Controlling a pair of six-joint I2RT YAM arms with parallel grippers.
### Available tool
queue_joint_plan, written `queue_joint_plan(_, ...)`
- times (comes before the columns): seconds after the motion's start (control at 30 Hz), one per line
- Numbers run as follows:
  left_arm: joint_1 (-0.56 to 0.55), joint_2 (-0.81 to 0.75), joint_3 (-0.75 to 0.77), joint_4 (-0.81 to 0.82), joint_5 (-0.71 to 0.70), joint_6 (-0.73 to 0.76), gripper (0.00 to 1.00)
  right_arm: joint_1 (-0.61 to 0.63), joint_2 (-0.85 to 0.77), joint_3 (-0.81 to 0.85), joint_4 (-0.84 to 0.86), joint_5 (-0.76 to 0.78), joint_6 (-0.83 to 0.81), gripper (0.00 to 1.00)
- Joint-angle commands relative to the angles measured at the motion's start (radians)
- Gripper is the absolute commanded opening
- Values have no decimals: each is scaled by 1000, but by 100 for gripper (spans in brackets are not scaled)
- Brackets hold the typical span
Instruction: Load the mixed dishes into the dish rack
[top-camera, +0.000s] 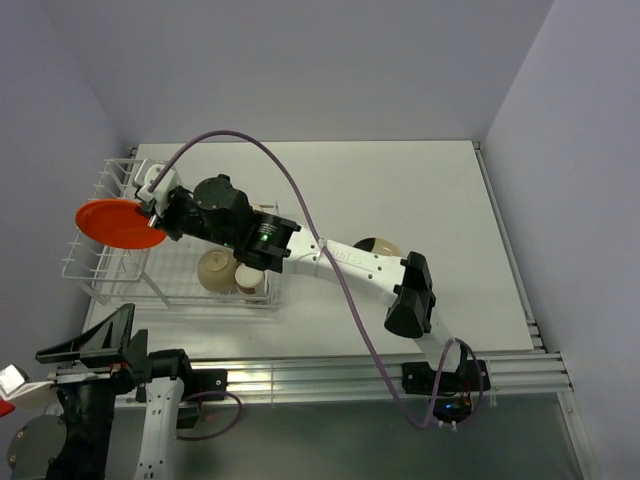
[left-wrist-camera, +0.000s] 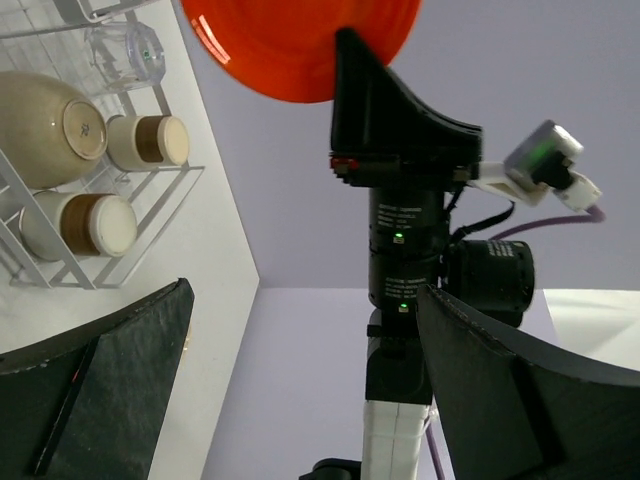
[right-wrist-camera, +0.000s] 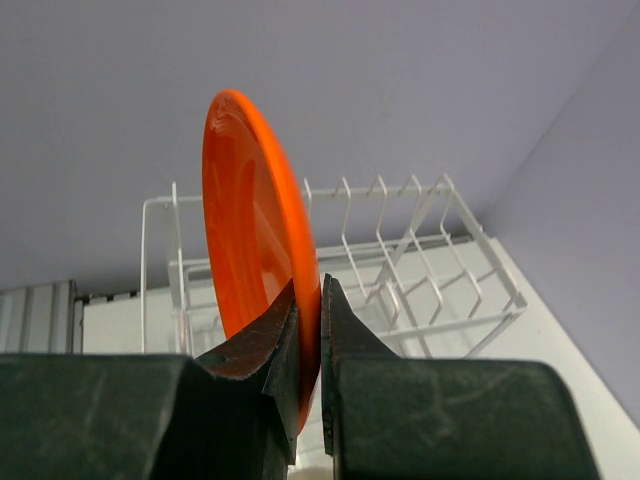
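Observation:
My right gripper (top-camera: 152, 212) (right-wrist-camera: 320, 300) is shut on the rim of the glossy orange plate (top-camera: 118, 224) (right-wrist-camera: 245, 230). It holds the plate on edge above the left end of the white wire dish rack (top-camera: 105, 268) (right-wrist-camera: 400, 250), over the upright slots. In the basket part lie a cream-white bowl (top-camera: 216, 268) (left-wrist-camera: 45, 125), two tan cups (left-wrist-camera: 150, 140) (left-wrist-camera: 90, 225) and a clear glass (left-wrist-camera: 128, 55). A cream dish (top-camera: 378, 245) shows partly behind the right arm. My left gripper (top-camera: 95, 345) (left-wrist-camera: 310, 390) is open and empty at the near left edge.
The right arm (top-camera: 350, 265) stretches across the table from its base at the near right to the rack. Its purple cable (top-camera: 290, 185) loops above the table. Walls stand close behind and left of the rack.

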Motion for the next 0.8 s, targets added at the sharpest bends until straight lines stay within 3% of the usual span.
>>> queue_joint_plan(0.0, -8, -19, -61, -5, 7, -56, 99, 10, 36, 103, 88, 9, -42, 0)
queue_joint_plan(0.17, -16, -104, -128, -7, 7, -186, 99, 16, 100, 177, 85, -27, -43, 0)
queue_joint_plan(0.77, -38, -138, -125, -5, -34, -237, 99, 76, 270, 295, 134, 15, -80, 0)
